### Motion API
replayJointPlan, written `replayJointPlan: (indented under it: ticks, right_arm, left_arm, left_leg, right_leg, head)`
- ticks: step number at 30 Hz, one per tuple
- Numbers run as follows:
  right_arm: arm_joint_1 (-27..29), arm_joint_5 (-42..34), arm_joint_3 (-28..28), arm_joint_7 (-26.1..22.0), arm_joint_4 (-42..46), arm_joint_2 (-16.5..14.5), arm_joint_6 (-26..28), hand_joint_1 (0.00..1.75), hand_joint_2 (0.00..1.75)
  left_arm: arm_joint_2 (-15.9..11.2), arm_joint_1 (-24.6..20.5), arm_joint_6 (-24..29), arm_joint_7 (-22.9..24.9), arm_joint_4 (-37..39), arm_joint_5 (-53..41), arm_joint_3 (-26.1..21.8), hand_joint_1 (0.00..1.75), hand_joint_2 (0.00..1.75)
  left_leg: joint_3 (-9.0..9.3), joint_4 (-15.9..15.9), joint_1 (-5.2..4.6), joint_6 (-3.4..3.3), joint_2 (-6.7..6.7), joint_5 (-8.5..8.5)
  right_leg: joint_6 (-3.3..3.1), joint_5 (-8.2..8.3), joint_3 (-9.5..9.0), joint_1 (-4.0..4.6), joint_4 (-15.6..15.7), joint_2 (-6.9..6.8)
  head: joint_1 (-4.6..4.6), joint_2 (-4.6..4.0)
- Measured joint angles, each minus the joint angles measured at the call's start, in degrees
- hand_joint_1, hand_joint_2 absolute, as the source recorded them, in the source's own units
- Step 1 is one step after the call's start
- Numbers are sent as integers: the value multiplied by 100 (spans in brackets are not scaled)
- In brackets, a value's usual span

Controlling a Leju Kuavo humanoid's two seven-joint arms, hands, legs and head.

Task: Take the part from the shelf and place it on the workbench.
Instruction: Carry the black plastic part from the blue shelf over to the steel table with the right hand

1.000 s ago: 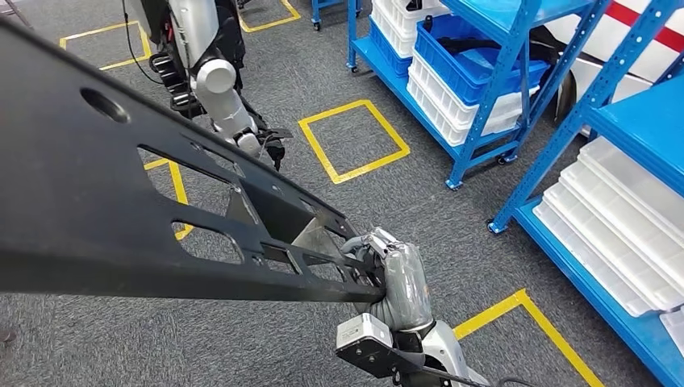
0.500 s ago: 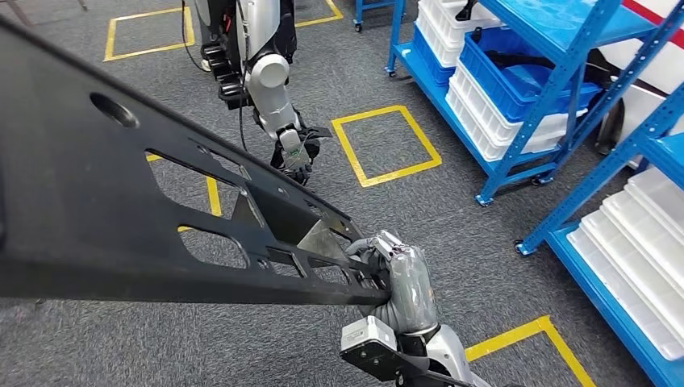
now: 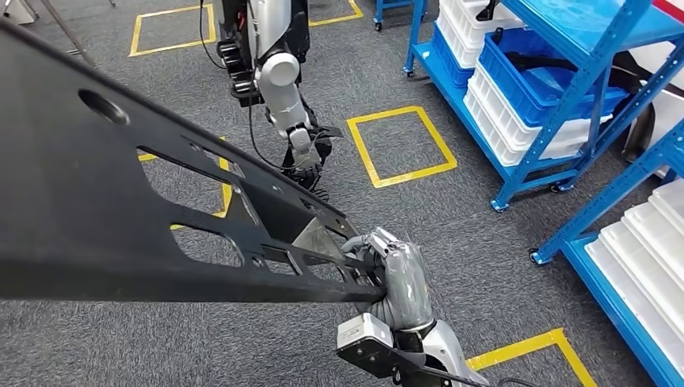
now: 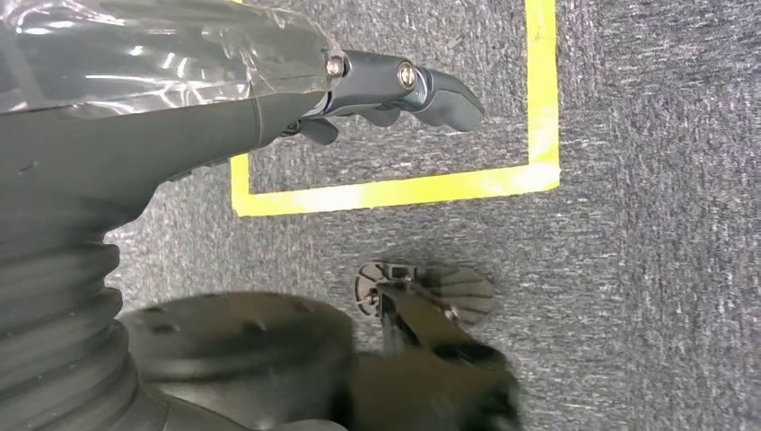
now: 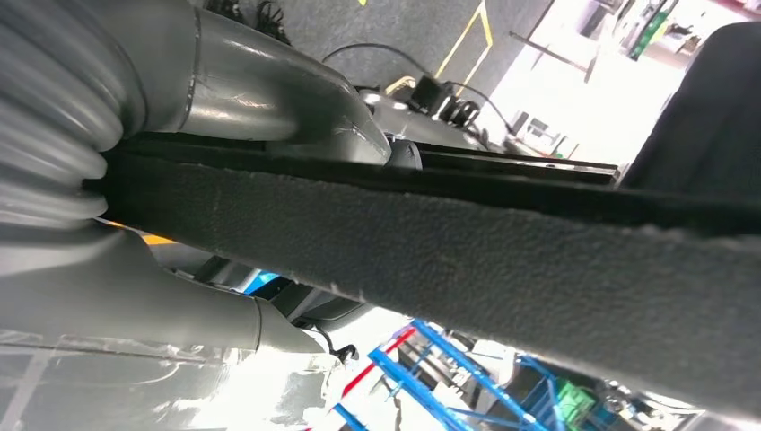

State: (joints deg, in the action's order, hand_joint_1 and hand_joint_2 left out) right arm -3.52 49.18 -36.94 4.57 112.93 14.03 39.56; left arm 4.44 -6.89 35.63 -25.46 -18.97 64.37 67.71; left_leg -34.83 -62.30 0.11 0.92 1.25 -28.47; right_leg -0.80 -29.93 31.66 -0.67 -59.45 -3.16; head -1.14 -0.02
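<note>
From the head view, the right hand (image 3: 387, 270) grips one end of the part (image 3: 121, 218), a long flat black panel with cut-outs, carried above grey carpet near blue shelves (image 3: 556, 97). The left wrist view shows the left hand (image 4: 395, 85) over the carpet, fingers apparently loose and holding nothing. The right wrist view alone reveals the part's (image 5: 467, 260) felt-like edge.

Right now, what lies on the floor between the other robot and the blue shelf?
In the head view, a yellow tape square on grey carpet lies between the other robot and the blue shelf.
</note>
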Motion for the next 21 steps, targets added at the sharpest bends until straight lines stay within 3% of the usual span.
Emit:
replayJointPlan:
  ticks: [2,4,6,9,10,11,12,14,16,19,21]
  right_arm:
    - [-16,0,-1,-3,0,-1,-1,175,175]
    - [-25,-1,-2,-5,0,-1,-1,175,175]
    - [-34,-9,-4,-5,0,0,0,175,175]
    - [-43,-42,-14,-4,-1,1,0,175,175]
    - [-40,-52,-18,-2,-1,3,0,175,175]
    - [-38,-58,-22,1,-2,5,0,175,175]
    - [-38,-60,-26,2,-2,8,0,175,175]
    - [-42,-62,-34,2,-2,9,0,175,175]
    - [-49,-66,-43,1,-3,9,0,175,175]
    - [-59,-81,-49,-1,-2,9,0,175,175]
    - [-74,-88,-50,-5,-2,5,-1,175,175]
  left_arm:
    - [0,0,0,-3,0,0,0,0,175]
    - [-1,8,0,-4,0,1,0,0,175]
    - [1,4,0,-5,0,1,0,0,175]
    - [2,-7,3,-20,0,11,0,0,175]
    - [2,-5,8,-28,0,23,0,0,175]
    - [2,-3,13,-37,0,34,0,0,175]
    - [3,-2,19,-45,0,42,0,0,175]
    - [8,-3,28,-58,0,43,0,0,175]
    - [10,-6,23,-61,0,36,-1,0,175]
    - [9,-9,0,-39,0,14,-1,0,175]
    - [7,-14,-4,-23,0,2,0,0,175]
  left_leg:
    - [119,309,-43,-55,77,64]
    - [120,353,-47,-112,6,91]
    - [160,437,-21,-182,-53,131]
    - [185,476,-18,-254,-138,149]
    - [185,472,-22,-260,-176,146]
    - [186,465,-25,-263,-219,142]
    - [188,455,-25,-261,-266,137]
    - [190,414,-16,-234,-361,113]
    - [159,342,-26,-179,-439,77]
    - [121,307,-17,-94,-508,66]
    - [88,175,-13,-37,-441,-23]
  right_leg:
    - [46,-15,-19,9,13,-44]
    - [102,-27,-45,4,34,-80]
    - [153,-156,-12,-7,-114,32]
    - [178,-668,456,-12,-1104,271]
    - [183,-765,625,-12,-1423,290]
    - [186,-756,718,-13,-1573,296]
    - [184,-630,701,-16,-1489,301]
    - [173,-208,401,-29,-773,357]
    - [148,31,147,-29,-168,467]
    - [67,54,116,-5,-55,467]
    - [10,70,99,-11,-28,399]
  head:
    - [3,0]
    - [5,0]
    - [25,0]
    - [87,0]
    - [99,0]
    - [106,0]
    - [110,0]
    - [122,0]
    - [136,0]
    - [124,0]
    - [101,0]
